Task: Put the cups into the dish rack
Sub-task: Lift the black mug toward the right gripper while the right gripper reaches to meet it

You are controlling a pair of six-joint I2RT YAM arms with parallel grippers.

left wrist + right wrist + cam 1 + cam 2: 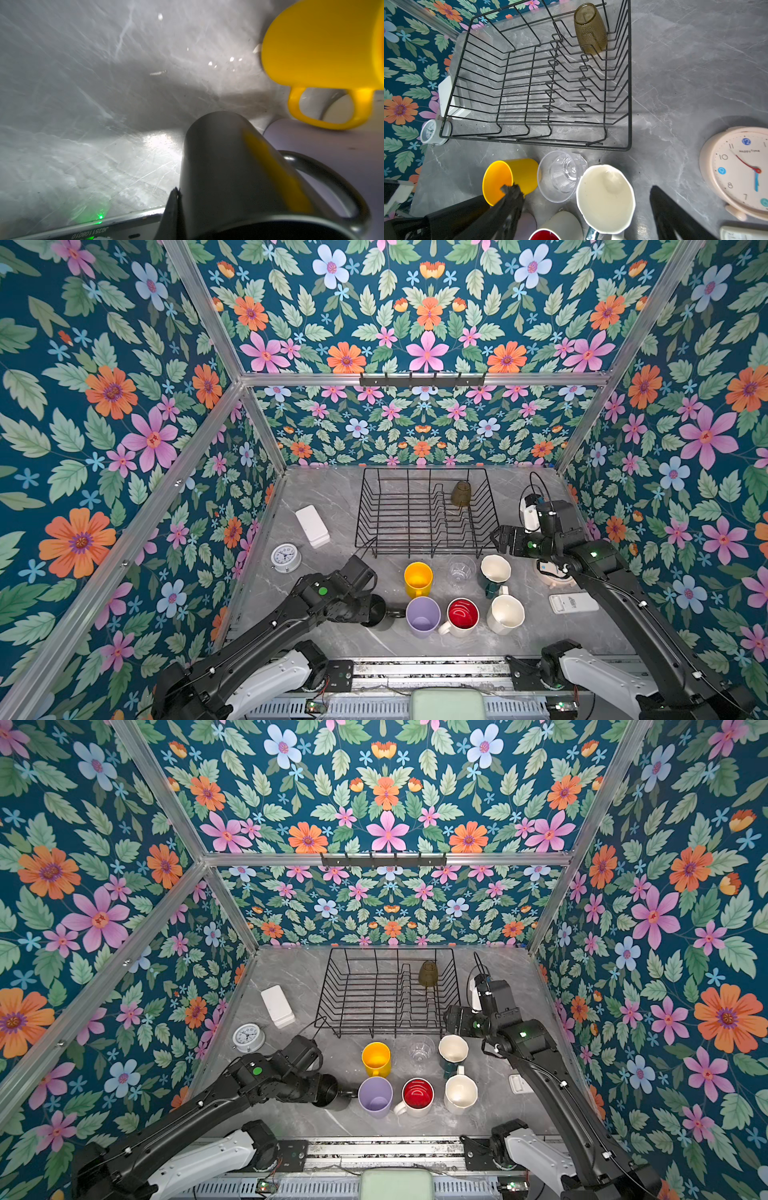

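Note:
My left gripper (372, 609) is shut on the rim wall of the black mug (382, 616), whose handle points at the lilac tumbler (423, 616). In the left wrist view one finger (173, 207) lies against the black mug (228, 166); the other is hidden. The dish rack (399, 526) holds an upturned amber tumbler (461, 492). In front stand the yellow mug (418, 578), clear glass (461, 570), dark green mug (495, 570), red-inside mug (462, 616) and cream mug (505, 614). My right gripper (496, 539) hangs open above the rack's front right corner, empty.
A flat white box (312, 526) and a white alarm clock (286, 558) lie left of the rack. A pink clock (737, 170) and a white device (573, 602) sit under the right arm. Floral walls close in three sides.

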